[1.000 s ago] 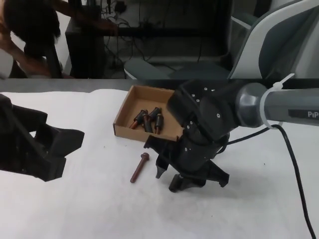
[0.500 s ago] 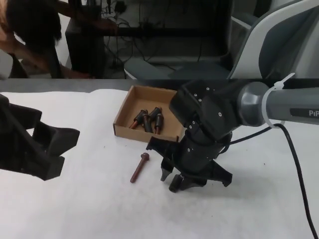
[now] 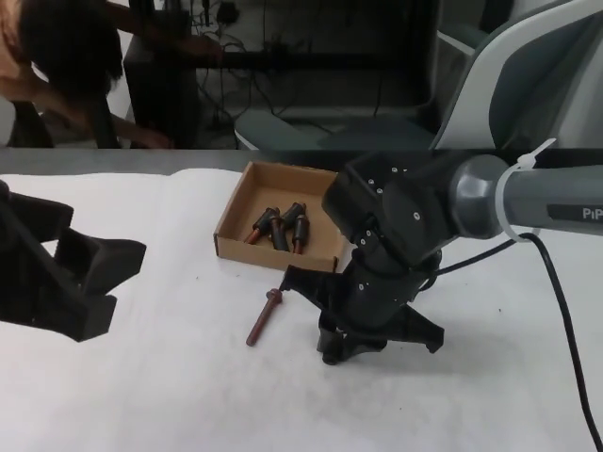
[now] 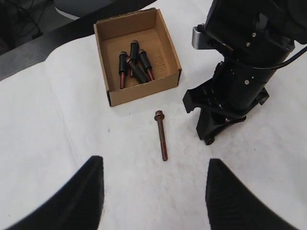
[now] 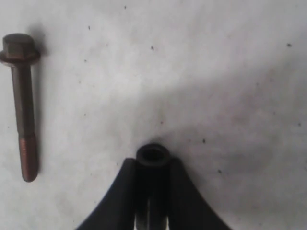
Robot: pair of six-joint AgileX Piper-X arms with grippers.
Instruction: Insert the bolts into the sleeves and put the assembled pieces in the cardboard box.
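Note:
A rusty brown bolt (image 3: 264, 317) (image 4: 161, 135) (image 5: 21, 103) lies loose on the white cloth, just in front of the cardboard box (image 3: 237, 205) (image 4: 171, 54). Several bolts fitted in black sleeves lie inside the box (image 3: 281, 226) (image 4: 134, 63). My right gripper (image 3: 332, 353) (image 4: 209, 138) (image 5: 152, 178) points down at the cloth to the right of the loose bolt, shut on a black sleeve (image 5: 152, 158) whose open end faces outward. My left gripper (image 3: 89, 282) (image 4: 152, 191) hovers at the left, open and holding nothing.
White cloth (image 3: 188, 395) covers the bench. A black cable (image 3: 556, 320) trails from the right arm across the right side. Behind the bench stand dark equipment and a grey chair (image 3: 509, 66).
The right gripper's fingers have come together on the black sleeve on the cloth. The left gripper has drifted slightly left. The loose bolt stays put.

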